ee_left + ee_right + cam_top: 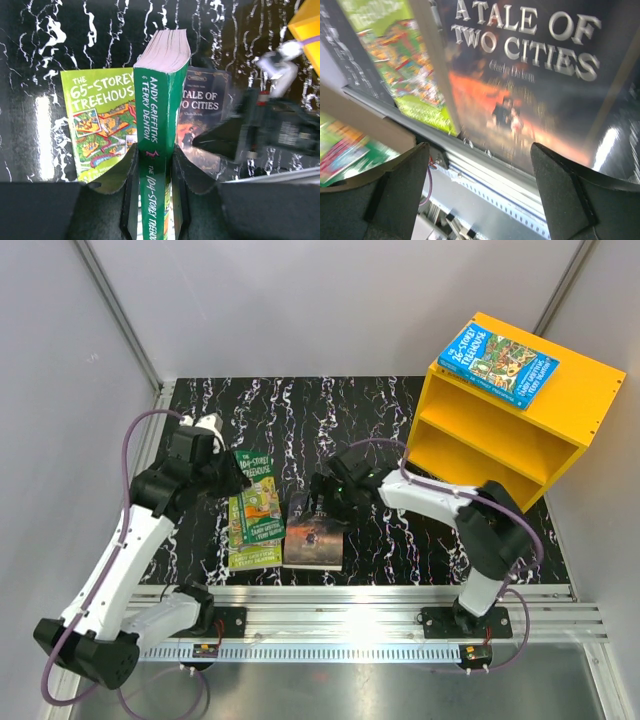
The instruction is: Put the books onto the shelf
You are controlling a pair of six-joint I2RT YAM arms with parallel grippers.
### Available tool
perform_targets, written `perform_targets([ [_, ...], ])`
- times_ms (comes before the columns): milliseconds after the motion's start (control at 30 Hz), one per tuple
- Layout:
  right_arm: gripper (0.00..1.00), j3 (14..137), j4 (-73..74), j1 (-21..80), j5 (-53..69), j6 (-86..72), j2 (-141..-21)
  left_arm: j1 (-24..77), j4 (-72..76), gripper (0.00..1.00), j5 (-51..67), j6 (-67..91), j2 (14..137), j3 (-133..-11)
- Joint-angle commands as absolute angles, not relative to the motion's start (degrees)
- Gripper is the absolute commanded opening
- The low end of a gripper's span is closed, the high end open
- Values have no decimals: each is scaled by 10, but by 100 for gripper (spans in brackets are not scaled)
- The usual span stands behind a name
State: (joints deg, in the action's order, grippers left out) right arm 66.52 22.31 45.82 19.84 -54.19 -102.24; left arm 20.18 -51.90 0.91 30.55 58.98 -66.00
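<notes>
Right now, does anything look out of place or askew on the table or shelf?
Yes: the blue book lies flat on the roof of the yellow shelf, lined up with its edges, not in a compartment. The green book in the left hand, and the lime book and brown book on the table, look undamaged.

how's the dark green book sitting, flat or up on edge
Up on edge: the dark green book stands spine-out, clamped in the left gripper; the lime book lies flat.
</notes>
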Motion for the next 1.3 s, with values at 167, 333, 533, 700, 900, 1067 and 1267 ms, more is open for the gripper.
perform_targets([
  [167, 94, 644, 346, 455, 58, -549, -755, 201, -389, 0, 149, 368, 526, -626],
  [333, 97, 599, 395, 455, -38, -610, -579, 255, -256, 0, 215, 424, 528, -589],
  [533, 100, 641, 476, 454, -163, -624, -376, 405, -75, 0, 180, 520, 633, -571],
  [700, 100, 772, 562, 454, -185, -589, -380, 474, 84, 0, 198, 583, 800, -636],
  [900, 100, 857, 623, 455, -228, -581, -365, 504, 147, 0, 231, 633, 1023, -801],
  [1067, 100, 896, 691, 455, -265, -578, -348, 510, 262, 0, 229, 744, 1157, -900],
  [1267, 100, 905, 715, 455, -288, -589, -326, 515, 291, 0, 129, 832, 1251, -959],
])
